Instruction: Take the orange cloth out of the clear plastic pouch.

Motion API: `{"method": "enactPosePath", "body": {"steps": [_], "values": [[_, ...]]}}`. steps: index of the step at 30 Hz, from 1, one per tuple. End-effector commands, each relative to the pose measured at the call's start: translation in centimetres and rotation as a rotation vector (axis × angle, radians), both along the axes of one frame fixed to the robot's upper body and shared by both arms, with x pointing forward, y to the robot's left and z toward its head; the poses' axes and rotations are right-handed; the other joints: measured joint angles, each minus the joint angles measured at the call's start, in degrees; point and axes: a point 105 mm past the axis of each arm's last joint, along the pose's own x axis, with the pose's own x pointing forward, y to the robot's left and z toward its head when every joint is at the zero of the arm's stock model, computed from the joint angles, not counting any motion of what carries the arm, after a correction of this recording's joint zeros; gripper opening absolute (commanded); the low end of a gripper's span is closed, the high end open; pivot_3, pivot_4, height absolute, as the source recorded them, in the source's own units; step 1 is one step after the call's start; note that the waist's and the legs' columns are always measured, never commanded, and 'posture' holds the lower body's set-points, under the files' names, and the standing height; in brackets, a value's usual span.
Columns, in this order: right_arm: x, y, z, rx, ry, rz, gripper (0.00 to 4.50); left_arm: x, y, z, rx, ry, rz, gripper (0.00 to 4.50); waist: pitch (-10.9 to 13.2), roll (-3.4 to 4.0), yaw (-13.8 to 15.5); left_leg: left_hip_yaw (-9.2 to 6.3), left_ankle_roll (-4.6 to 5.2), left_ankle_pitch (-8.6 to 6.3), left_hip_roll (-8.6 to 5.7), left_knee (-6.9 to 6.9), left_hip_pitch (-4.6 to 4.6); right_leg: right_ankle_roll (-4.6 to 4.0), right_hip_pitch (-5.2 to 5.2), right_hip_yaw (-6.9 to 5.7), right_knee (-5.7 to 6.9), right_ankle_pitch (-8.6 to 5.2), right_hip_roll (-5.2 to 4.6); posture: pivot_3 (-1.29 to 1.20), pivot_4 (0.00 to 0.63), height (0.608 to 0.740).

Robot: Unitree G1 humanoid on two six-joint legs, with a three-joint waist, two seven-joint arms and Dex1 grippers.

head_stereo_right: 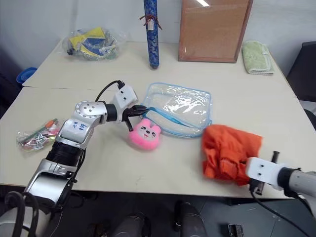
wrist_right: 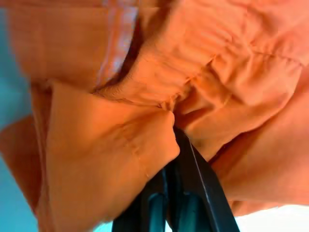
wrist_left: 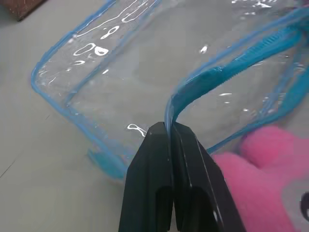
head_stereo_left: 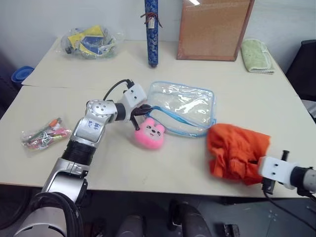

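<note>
Right pincer [wrist_right: 175, 133] pinches crumpled orange cloth [head_stereo_left: 237, 152].

The clear plastic pouch [head_stereo_left: 183, 107] lies at the frame's centre on the table [head_stereo_left: 148, 163], plush charm [head_stereo_left: 149, 133] below-left of it. The orange cloth [head_stereo_left: 236, 152] sits lower right, outside the pouch; towel [head_stereo_left: 256, 56] upper right.
</note>
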Motion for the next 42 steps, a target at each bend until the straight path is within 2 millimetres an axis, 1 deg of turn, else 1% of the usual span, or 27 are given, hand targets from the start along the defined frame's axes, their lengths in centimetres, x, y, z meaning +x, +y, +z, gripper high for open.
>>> {"method": "enactPosePath", "body": {"steps": [1, 4, 6, 8, 10, 13, 15, 17, 18, 20, 24, 25, 28, 29, 30, 32, 33, 35, 37, 39, 42], "values": [[-0.1, -3.2, -0.4, 0.069, -0.020, -0.198, 0.04, -1.8, -1.5, 0.5, 0.005, -0.033, -0.114, 0.00, 0.0, 0.00, -0.1, 0.00, 0.00, 0.00, 0.01, 0.00, 0.02, 0.00, 0.00, 0.00, 0.02, 0.00, 0.00, 0.00, 0.150, 0.740], [0.7, -5.0, 0.1, 0.161, -0.089, -0.373, 0.04, -3.9, -2.7, 0.3, 0.005, -0.017, -0.230, 0.00, 0.0, 0.00, -0.2, 0.00, 0.00, 0.00, 0.02, 0.01, 0.01, 0.00, 0.00, 0.02, 0.03, 0.00, -0.01, 0.00, 0.150, 0.740], [1.5, -6.3, 0.8, 0.247, -0.154, -0.535, 0.04, -5.1, -3.1, 0.0, 0.017, -0.014, -0.299, 0.00, 0.0, 0.01, -0.4, 0.01, 0.00, 0.00, 0.01, 0.03, 0.01, 0.01, 0.00, 0.05, 0.04, 0.00, -0.04, 0.00, 0.150, 0.740], [2.1, -7.0, 1.1, 0.320, -0.195, -0.665, 0.04, -6.1, -3.3, -0.2, 0.024, -0.010, -0.355, 0.00, 0.0, 0.15, -0.5, 0.02, -0.01, 0.00, 0.02, 0.02, 0.03, 0.00, 0.00, 0.08, 0.08, 0.00, -0.05, 0.00, 0.150, 0.740], [2.6, -6.6, 1.4, 0.417, -0.210, -0.739, 0.04, -6.6, -3.4, -0.4, 0.028, -0.005, -0.383, 0.00, 0.0, 0.19, -0.6, -0.01, -0.06, 0.03, 0.04, 0.01, 0.04, -0.02, -0.01, 0.08, 0.08, -0.01, -0.02, 0.00, 0.150, 0.740], [3.0, -4.1, 2.1, 0.532, -0.217, -0.739, 0.04, -6.8, -3.3, -0.6, 0.031, 0.004, -0.392, 0.00, 0.0, 0.29, -0.7, -0.03, -0.11, 0.06, 0.06, -0.01, 0.04, -0.05, -0.03, 0.09, 0.13, -0.03, 0.02, 0.00, 0.150, 0.740], [3.0, -2.5, 2.2, 0.544, -0.196, -0.694, 0.04, -6.7, -3.2, -0.7, 0.040, 0.009, -0.392, 0.00, 0.0, 0.35, -0.7, -0.03, -0.12, 0.06, 0.07, -0.02, 0.04, -0.05, -0.03, 0.11, 0.15, -0.03, 0.04, 0.00, 0.150, 0.740], [2.5, -1.0, 2.1, 0.520, -0.157, -0.639, 0.48, -6.6, -2.9, -0.8, 0.043, 0.023, -0.382, 0.00, 0.0, 0.41, -0.6, -0.02, -0.11, 0.06, 0.04, -0.03, 0.04, -0.05, -0.05, 0.14, 0.15, -0.03, 0.04, 0.00, 0.150, 0.740], [2.3, -0.4, 2.1, 0.537, -0.139, -0.625, 0.67, -6.5, -2.8, -0.8, 0.037, 0.030, -0.372, 0.23, 0.0, 0.41, -0.6, -0.03, -0.11, 0.06, 0.04, -0.04, 0.04, -0.05, -0.05, 0.14, 0.14, -0.03, 0.05, 0.00, 0.150, 0.740], [1.9, 0.4, 2.5, 0.539, -0.123, -0.591, 1.26, -6.5, -2.7, -0.7, 0.028, 0.038, -0.368, 0.67, 0.0, 0.41, -0.5, -0.04, -0.11, 0.06, 0.05, -0.06, 0.03, -0.04, -0.05, 0.14, 0.13, -0.03, 0.06, 0.00, 0.150, 0.740], [0.5, 1.5, 3.9, 0.543, -0.088, -0.529, 2.56, -6.8, -2.2, 0.1, -0.034, 0.063, -0.348, 1.84, 0.0, 0.41, -0.6, -0.05, -0.08, 0.05, 0.03, -0.07, 0.02, -0.03, -0.05, 0.14, 0.12, -0.02, 0.05, 0.00, 0.150, 0.740], [-0.1, 1.5, 4.6, 0.552, -0.087, -0.519, 2.89, -6.6, -1.7, 0.7, -0.077, 0.064, -0.319, 2.13, 0.0, 0.42, -0.6, -0.06, -0.08, 0.05, 0.03, -0.08, 0.02, -0.03, -0.05, 0.14, 0.13, -0.02, 0.06, 0.00, 0.150, 0.740], [-1.7, 1.4, 6.0, 0.594, -0.063, -0.501, 3.86, -6.4, -0.2, 2.3, -0.184, 0.084, -0.258, 3.01, 0.0, 0.43, -0.6, -0.10, -0.08, 0.05, 0.07, -0.11, 0.00, -0.03, -0.07, 0.13, 0.12, -0.02, 0.10, 0.00, 0.150, 0.740], [-2.5, 1.2, 6.4, 0.625, -0.040, -0.499, 4.26, -6.7, 0.7, 2.9, -0.219, 0.095, -0.251, 3.35, 0.0, 0.40, -0.6, -0.10, -0.08, 0.06, 0.06, -0.12, 0.00, -0.03, -0.07, 0.14, 0.13, -0.02, 0.09, 0.00, 0.150, 0.740], [-3.5, 0.4, 7.0, 0.660, -0.033, -0.515, 4.48, -7.2, 2.2, 3.6, -0.251, 0.119, -0.247, 3.36, 0.0, 0.38, -0.6, -0.12, -0.08, 0.05, 0.08, -0.11, 0.00, -0.03, -0.06, 0.13, 0.09, -0.02, 0.10, 0.00, 0.150, 0.740], [-5.4, -1.7, 8.1, 0.720, -0.034, -0.580, 4.48, -8.3, 5.4, 4.6, -0.288, 0.146, -0.238, 3.36, 0.0, 0.39, -0.9, -0.11, -0.08, 0.05, 0.10, -0.17, 0.03, -0.05, -0.07, 0.14, 0.11, -0.03, 0.12, 0.00, 0.150, 0.740], [-6.0, -2.5, 8.5, 0.740, -0.038, -0.602, 4.48, -8.6, 6.5, 4.9, -0.295, 0.148, -0.232, 3.36, 0.0, 0.40, -1.0, -0.10, -0.10, 0.04, 0.13, -0.22, 0.03, -0.09, -0.08, 0.13, 0.12, -0.06, 0.16, 0.00, 0.150, 0.740], [-7.7, -4.3, 9.3, 0.805, -0.039, -0.664, 4.48, -9.4, 9.7, 4.7, -0.247, 0.202, -0.201, 3.36, 0.0, 0.38, -0.9, -0.10, -0.13, 0.02, 0.18, -0.23, 0.04, -0.16, -0.10, 0.10, 0.05, -0.10, 0.21, 0.00, 0.150, 0.740], [-9.3, -5.6, 9.4, 0.821, -0.017, -0.700, 4.48, -10.6, 12.2, 4.6, -0.171, 0.248, -0.214, 3.36, 0.0, 0.39, -0.8, -0.06, -0.02, -0.05, 0.13, -0.19, 0.06, -0.15, -0.09, 0.14, 0.04, -0.10, 0.18, 0.00, 0.150, 0.740], [-10.0, -5.9, 9.2, 0.814, 0.008, -0.706, 4.48, -10.9, 13.2, 4.5, -0.139, 0.269, -0.222, 3.36, 0.0, 0.36, -0.5, -0.07, 0.06, -0.10, 0.11, -0.21, 0.07, -0.13, -0.09, 0.14, 0.03, -0.16, 0.19, 0.00, 0.150, 0.740], [-10.5, -6.3, 8.5, 0.803, 0.033, -0.720, 4.48, -9.9, 14.1, 4.6, -0.101, 0.248, -0.201, 3.36, 0.0, 0.36, -0.3, -0.11, 0.28, -0.21, 0.01, -0.19, 0.05, 0.00, -0.07, 0.17, 0.02, -0.19, 0.07, 0.00, 0.150, 0.740]]}}
